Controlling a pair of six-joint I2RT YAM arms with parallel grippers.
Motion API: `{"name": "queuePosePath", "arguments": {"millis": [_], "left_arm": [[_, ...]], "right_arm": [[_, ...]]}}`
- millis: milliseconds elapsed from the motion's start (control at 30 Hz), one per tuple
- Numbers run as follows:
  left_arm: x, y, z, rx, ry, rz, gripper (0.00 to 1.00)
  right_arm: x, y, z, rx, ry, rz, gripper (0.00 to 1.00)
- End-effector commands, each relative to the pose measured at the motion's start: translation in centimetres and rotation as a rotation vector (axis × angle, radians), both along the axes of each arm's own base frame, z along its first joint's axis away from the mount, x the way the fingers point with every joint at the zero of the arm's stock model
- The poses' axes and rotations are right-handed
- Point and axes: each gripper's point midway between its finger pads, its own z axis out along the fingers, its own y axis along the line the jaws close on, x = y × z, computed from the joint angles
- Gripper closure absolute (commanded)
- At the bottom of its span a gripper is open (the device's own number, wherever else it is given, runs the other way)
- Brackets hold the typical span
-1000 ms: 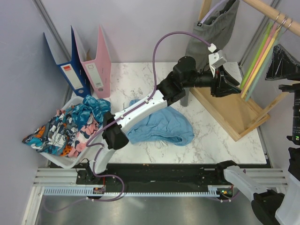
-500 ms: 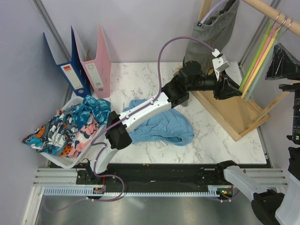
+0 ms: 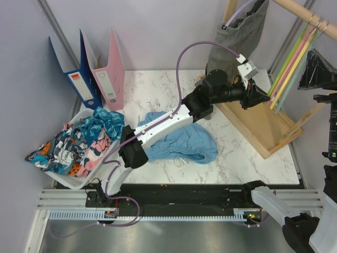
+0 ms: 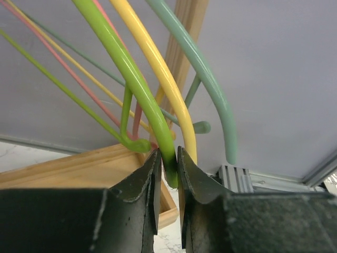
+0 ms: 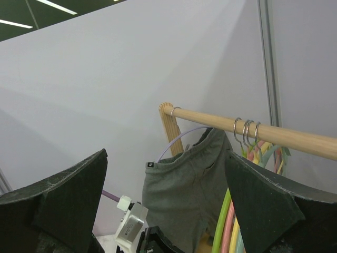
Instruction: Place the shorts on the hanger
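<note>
The blue shorts (image 3: 181,141) lie crumpled on the table (image 3: 158,89), well apart from the wooden rail (image 3: 305,10). Up by that rail the left fingers (image 4: 158,176) are pinched narrow on the lime hanger (image 4: 131,74), gripping its curved arm alone, with the yellow hanger (image 4: 158,68) just beside it. I'd make sure the grip is firm, then lift the hook clear without snagging its neighbours. The right fingers (image 3: 317,74) gape wide, holding nothing.

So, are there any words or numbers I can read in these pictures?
No text here can be read.
Blue binder's red-and-white label: too small to read.
Pink binder's white label: too small to read.
Grey garment's small tag: blurred, unreadable.
</note>
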Motion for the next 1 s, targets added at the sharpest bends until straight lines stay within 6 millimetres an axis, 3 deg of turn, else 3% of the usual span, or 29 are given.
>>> {"name": "queuePosePath", "arguments": {"millis": [0,333,500,600,700,833,967], "left_arm": [[1.5,0.1,0.6,-0.005,-0.076,0.104,0.78],[4.6,0.9,0.4,0.016,-0.100,0.291,0.81],[4.7,1.0,0.4,0.017,-0.110,0.300,0.85],[4.7,1.0,0.5,0.019,-0.119,0.299,0.98],[4.3,1.2,1.0,0.012,-0.132,0.287,0.98],[3.0,1.8,2.8,-0.028,-0.164,0.231,0.98],[1.6,3.3,6.4,-0.110,-0.227,0.194,0.98]], "right_arm": [[-0.3,-0.2,0.5,-0.004,-0.022,-0.012,0.02],[-0.3,-0.2,0.4,-0.010,-0.021,-0.015,0.02],[-0.4,-0.1,0.4,-0.014,-0.022,-0.010,0.02],[-0.4,-0.2,0.3,-0.015,-0.021,-0.012,0.02],[-0.4,-0.2,0.2,-0.018,-0.018,-0.017,0.02],[-0.3,-0.1,0.1,-0.020,-0.016,-0.011,0.02],[-0.1,0.0,0.0,-0.020,-0.012,-0.005,0.02]]}}
